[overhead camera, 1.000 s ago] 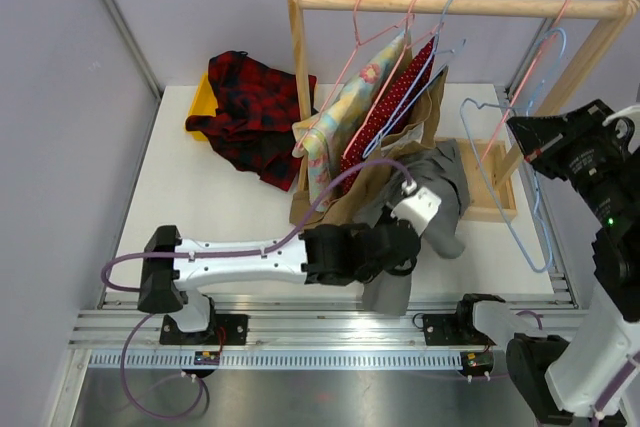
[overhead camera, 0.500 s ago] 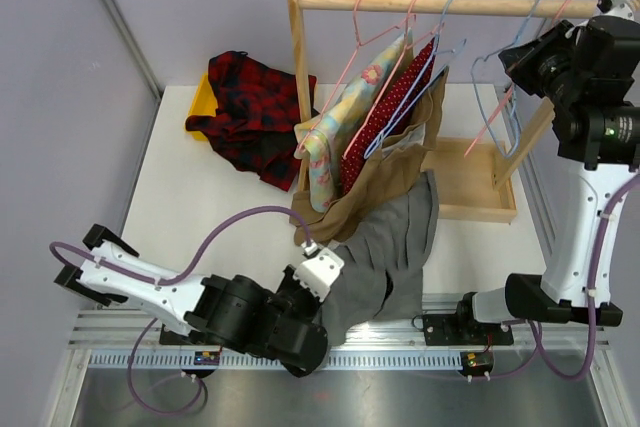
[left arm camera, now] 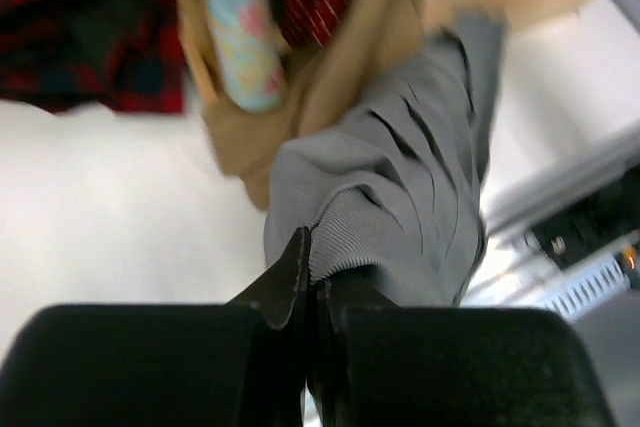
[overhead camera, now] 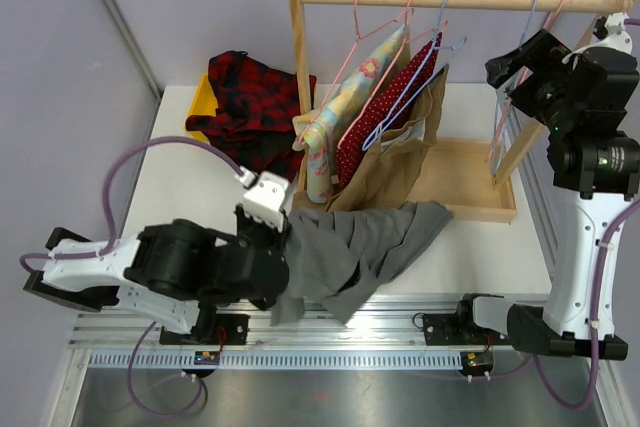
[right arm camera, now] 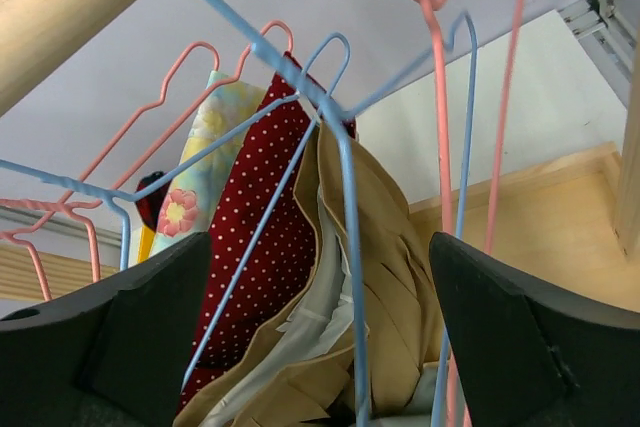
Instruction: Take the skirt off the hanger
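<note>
At near left, my left pincer (left arm camera: 308,247) pinches the grey skirt (left arm camera: 400,197) to draw it clear; my right pincer (right arm camera: 320,277) gapes around the blue hanger (right arm camera: 348,207).

On my screen: the skirt (overhead camera: 350,252) hangs in the air before the rack (overhead camera: 297,67), its left end in my left gripper (left arm camera: 308,252), clothes (overhead camera: 385,97) hanging on the rail's (overhead camera: 480,2) left half, my right gripper (overhead camera: 505,67) beside two hangers (overhead camera: 533,9) at its right end.
</note>
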You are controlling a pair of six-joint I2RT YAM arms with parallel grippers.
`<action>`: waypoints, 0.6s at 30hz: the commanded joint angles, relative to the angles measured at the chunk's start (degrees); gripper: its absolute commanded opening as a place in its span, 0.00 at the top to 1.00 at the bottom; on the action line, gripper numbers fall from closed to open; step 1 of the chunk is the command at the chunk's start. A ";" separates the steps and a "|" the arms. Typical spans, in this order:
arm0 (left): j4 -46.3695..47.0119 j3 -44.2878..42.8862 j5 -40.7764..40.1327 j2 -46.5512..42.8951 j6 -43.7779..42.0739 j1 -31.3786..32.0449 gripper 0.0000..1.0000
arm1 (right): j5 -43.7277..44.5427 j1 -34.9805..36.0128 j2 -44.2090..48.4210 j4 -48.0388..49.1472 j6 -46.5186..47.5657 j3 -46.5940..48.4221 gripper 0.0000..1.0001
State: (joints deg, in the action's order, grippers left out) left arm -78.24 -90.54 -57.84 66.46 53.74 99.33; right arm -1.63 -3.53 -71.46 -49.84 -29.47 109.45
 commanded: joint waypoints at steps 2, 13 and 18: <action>-2.64 -11.11 -7.10 1.48 -22.64 -6.68 1.00 | 4.79 -0.25 3.87 -0.69 2.40 -2.65 0.01; 27.00 -20.61 20.52 0.32 -59.88 -52.54 1.00 | 4.18 -0.25 9.67 0.97 2.14 -11.27 0.01; 31.22 -35.53 42.25 16.97 -56.91 -78.25 1.00 | 2.77 -0.25 11.34 1.85 1.79 -15.40 0.01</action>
State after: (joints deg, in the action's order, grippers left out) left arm -56.47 -117.82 -32.60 73.06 -0.58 31.86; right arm 1.89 -3.53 -61.82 -50.37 -27.83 95.48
